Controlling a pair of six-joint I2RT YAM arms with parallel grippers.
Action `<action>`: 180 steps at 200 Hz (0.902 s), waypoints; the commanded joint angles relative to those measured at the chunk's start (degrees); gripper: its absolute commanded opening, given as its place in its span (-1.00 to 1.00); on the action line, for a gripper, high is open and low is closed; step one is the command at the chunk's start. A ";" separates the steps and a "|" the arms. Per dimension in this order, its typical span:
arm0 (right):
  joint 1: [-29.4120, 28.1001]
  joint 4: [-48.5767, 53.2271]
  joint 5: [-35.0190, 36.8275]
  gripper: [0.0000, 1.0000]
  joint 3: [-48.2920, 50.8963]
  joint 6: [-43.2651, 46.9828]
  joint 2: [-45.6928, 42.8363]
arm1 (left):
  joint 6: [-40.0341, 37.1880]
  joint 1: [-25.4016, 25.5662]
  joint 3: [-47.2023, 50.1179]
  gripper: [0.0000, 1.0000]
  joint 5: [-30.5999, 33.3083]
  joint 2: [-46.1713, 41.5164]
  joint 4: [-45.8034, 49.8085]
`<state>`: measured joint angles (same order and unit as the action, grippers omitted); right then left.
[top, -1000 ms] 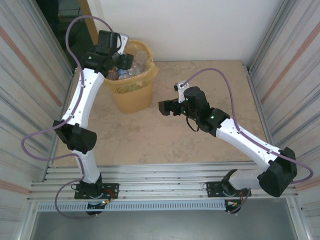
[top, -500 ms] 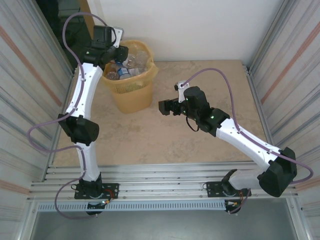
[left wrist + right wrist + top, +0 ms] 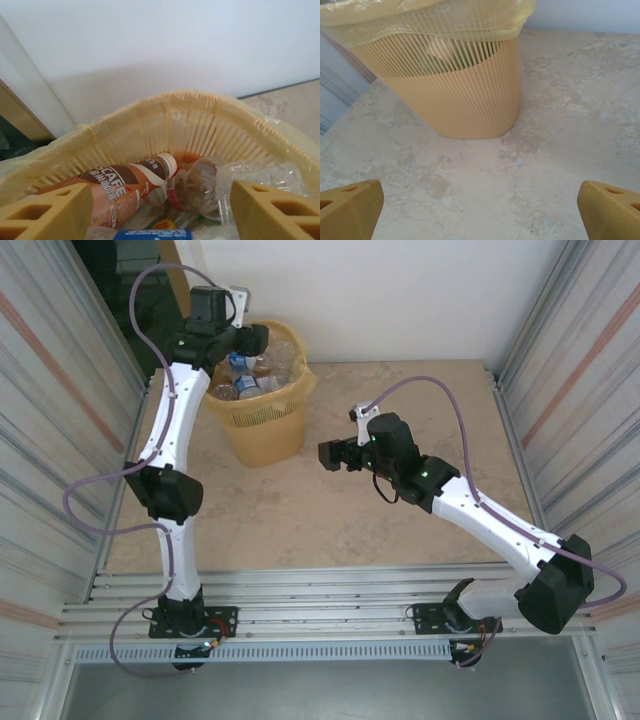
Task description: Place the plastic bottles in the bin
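Bottles (image 3: 125, 185) lie heaped in bin (image 3: 200, 130) right under left pincer (image 3: 157, 195), jaws wide, empty: prob. poised there for drops. Right pincer (image 3: 480, 195), wide & empty too, faces bin wall ahead.

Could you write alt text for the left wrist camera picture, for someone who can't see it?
Looking down into the yellow bin, lined with a bag, where a brown-labelled bottle lies beside a clear bottle. The left hand hangs open above them.

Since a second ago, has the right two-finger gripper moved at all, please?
No: the right gripper keeps the same gap to the right of the yellow-orange latticed plastic bin.
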<state>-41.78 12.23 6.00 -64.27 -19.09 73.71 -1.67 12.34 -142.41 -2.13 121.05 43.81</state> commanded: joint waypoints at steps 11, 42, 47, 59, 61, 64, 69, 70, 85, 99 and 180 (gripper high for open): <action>-0.27 3.09 4.96 0.95 -2.40 -0.26 -3.43 | 0.17 -0.30 -0.68 0.60 0.24 -7.23 -1.27; -0.20 5.60 9.44 0.95 -2.09 0.37 -6.45 | -0.23 -0.69 8.40 0.75 3.04 -16.48 -4.58; -0.23 5.83 10.18 0.95 -1.88 0.38 -7.08 | -0.32 -0.78 10.57 0.76 3.62 -18.23 -5.30; -0.09 6.63 11.86 0.95 -1.20 0.37 -8.77 | -0.19 -0.89 15.93 0.81 4.88 -23.19 -6.99; -0.06 6.66 12.07 0.95 -1.01 0.37 -9.07 | -0.18 -0.91 16.88 0.81 4.99 -23.93 -7.25; -0.11 6.75 12.31 0.95 -0.81 0.37 -9.50 | -0.17 -0.91 18.34 0.82 5.20 -25.18 -7.77; -0.05 6.77 12.58 0.95 -0.29 0.48 -10.41 | -0.13 -0.91 20.89 0.85 5.49 -27.23 -8.89; -0.01 6.77 12.60 0.95 -0.18 0.47 -10.55 | -0.07 -0.91 21.40 0.85 5.61 -27.61 -9.08; 0.28 6.80 13.12 0.95 1.80 0.55 -13.41 | 0.41 -1.00 29.30 0.91 6.39 -33.95 -12.00; 0.62 6.88 14.67 0.95 3.68 -0.09 -16.48 | 0.92 -1.00 36.72 0.97 7.66 -39.86 -14.16; 6.33 12.98 25.47 0.96 14.87 -8.39 -35.78 | 12.63 -1.00 80.67 0.97 17.32 -74.03 -20.39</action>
<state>-36.56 20.58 24.38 -50.92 -23.22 41.67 4.67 11.62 -70.52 10.66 54.08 26.20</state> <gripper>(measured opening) 0.978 0.987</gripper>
